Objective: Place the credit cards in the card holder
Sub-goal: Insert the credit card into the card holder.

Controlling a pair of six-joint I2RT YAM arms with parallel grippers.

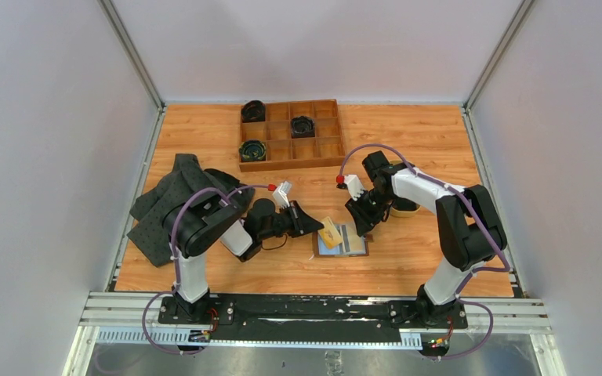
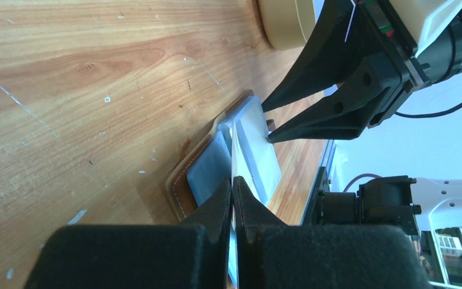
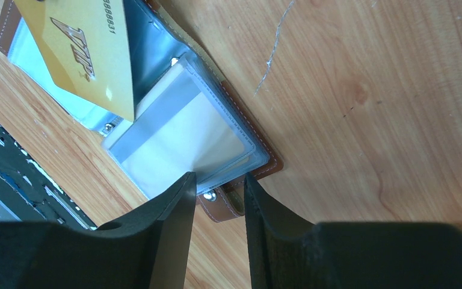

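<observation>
The brown leather card holder [image 1: 345,244] lies open on the table with its pale blue and clear sleeves facing up. It also shows in the left wrist view [image 2: 183,180] and in the right wrist view [image 3: 263,158]. My left gripper [image 1: 311,225] is shut on the yellow-gold credit card [image 1: 330,232], which hangs tilted over the holder's left half. The card is edge-on in the left wrist view [image 2: 233,158] and flat in the right wrist view [image 3: 87,57]. My right gripper [image 3: 216,183] is partly open, with its fingertips at the holder's right edge, straddling the snap tab [image 3: 222,201]. Another card, pale with a grey stripe, is in the holder's right-hand clear sleeve.
A tan oval dish [image 1: 404,207] sits just right of my right gripper [image 1: 360,222]. A wooden compartment tray [image 1: 290,135] with dark rolled items stands at the back. A dark grey cloth [image 1: 165,205] lies at the left.
</observation>
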